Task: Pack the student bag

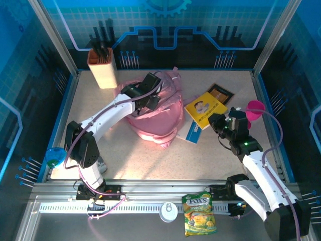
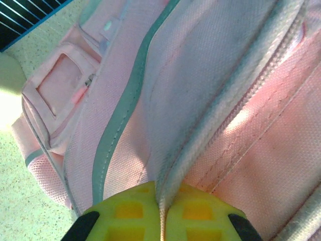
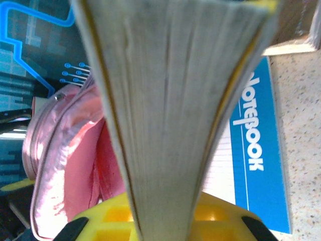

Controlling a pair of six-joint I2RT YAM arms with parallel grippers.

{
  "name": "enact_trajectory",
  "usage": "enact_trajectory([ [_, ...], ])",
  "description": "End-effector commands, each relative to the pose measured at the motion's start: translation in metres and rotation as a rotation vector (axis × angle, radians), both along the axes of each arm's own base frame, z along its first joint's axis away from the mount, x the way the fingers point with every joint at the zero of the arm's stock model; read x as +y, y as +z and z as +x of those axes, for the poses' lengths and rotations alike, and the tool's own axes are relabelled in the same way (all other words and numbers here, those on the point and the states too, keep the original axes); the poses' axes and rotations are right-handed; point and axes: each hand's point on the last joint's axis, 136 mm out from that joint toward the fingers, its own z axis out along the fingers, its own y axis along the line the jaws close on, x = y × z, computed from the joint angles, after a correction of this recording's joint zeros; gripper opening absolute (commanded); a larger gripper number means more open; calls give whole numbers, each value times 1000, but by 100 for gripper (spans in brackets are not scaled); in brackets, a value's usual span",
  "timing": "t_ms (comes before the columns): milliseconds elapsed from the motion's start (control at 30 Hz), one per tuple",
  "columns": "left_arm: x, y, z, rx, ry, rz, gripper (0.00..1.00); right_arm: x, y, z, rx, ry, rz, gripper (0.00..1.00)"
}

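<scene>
Far-left corner of the table point(image 1: 150, 160): a beige holder point(image 1: 103, 68) w/ dark handles sticking up, close to the far edge. A blue round thing point(image 1: 55, 155) sits at the left edge beside the left arm's base. The pink bag point(image 1: 155, 118) lies mid-table, a bit left of centre & toward the far side, slumped, its top near the far edge. The left claw point(image 1: 153, 93) is on the bag's far-left part; in the wrist view the left claw point(image 2: 160, 211) is closed narrow, yellow pads point(image 2: 128, 211) pinching a fold of pink fabric point(image 2: 210, 100) next to a zip seam. Bare table runs along the near side, from the bag to the arm bases. Just right of the bag, a yellow book point(image 1: 203, 107) overlaps a blue notebook point(image 1: 194, 131) whose left edge touches the bag. The right claw point(image 1: 215, 120) holds the book at its near-right edge; the right wrist view shows the right claw point(image 3: 165, 221) clamped on the page block point(image 3: 170, 100), notebook point(image 3: 256, 145) flat behind & the bag's open mouth point(image 3: 65, 165) to the left. A brown book point(image 1: 219, 94) lies just beyond. A pink cup point(image 1: 256, 109) stands near the right edge. On the near rail: a white lid point(image 1: 168, 212) & a snack packet point(image 1: 199, 215).
</scene>
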Motion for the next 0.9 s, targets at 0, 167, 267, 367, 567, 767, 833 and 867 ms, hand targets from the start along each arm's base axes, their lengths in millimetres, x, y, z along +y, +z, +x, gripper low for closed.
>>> enact_trajectory([
  [0, -16, 46, 12, -136, 6, -153, 0, 31, 26, 6, -77, 97, 77, 12],
  [167, -20, 50, 15, -139, 15, -179, 0, 64, 33, 6, -118, 155, 91, 12],
  [267, -21, 50, 15, -138, 14, -189, 0, 79, 34, 8, -133, 176, 94, 12],
  [367, -23, 52, 14, -136, 12, -204, 0, 95, 30, 15, -122, 198, 159, 13],
  [567, -22, 61, 15, -157, 5, -204, 0, 128, 41, 41, -155, 253, 302, 13],
  [767, -27, 70, 19, -178, -2, -230, 0, 141, 25, 74, -125, 144, 292, 14],
  [833, -28, 71, 21, -180, 1, -236, 0, 148, 19, 85, -117, 119, 272, 14],
  [867, -28, 73, 22, -183, 4, -237, 0, 154, 16, 92, -112, 113, 261, 14],
])
